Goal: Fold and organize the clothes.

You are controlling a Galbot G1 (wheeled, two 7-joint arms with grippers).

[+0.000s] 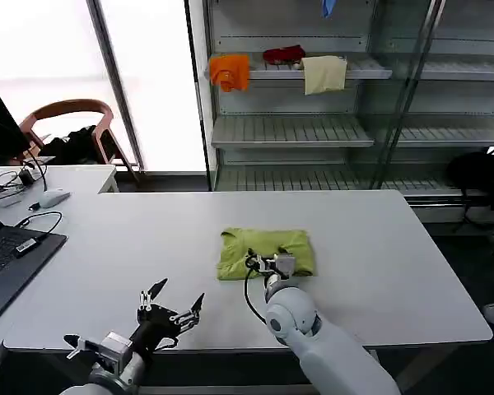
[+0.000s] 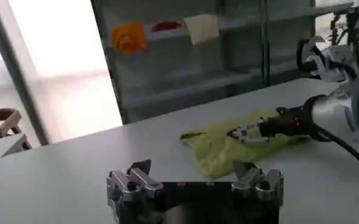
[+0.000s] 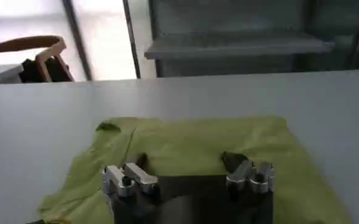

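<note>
Right claw: the right gripper (image 1: 263, 265) sits low over the near edge of the T-shirt (image 1: 266, 251), fingers spread apart with nothing between them; the right wrist view shows both fingers (image 3: 128, 179) resting just above the cloth.
Left claw: the left gripper (image 1: 171, 306) hangs open and idle near the front edge of the table (image 1: 379, 247), well apart from the shirt.
Shirt: mid-table, bunched into a rough, partly folded rectangle.
Handling: probably light, limp and thin; it should crease and drag easily.
Hold: a pinch at a corner or hem looks better than the middle.
</note>
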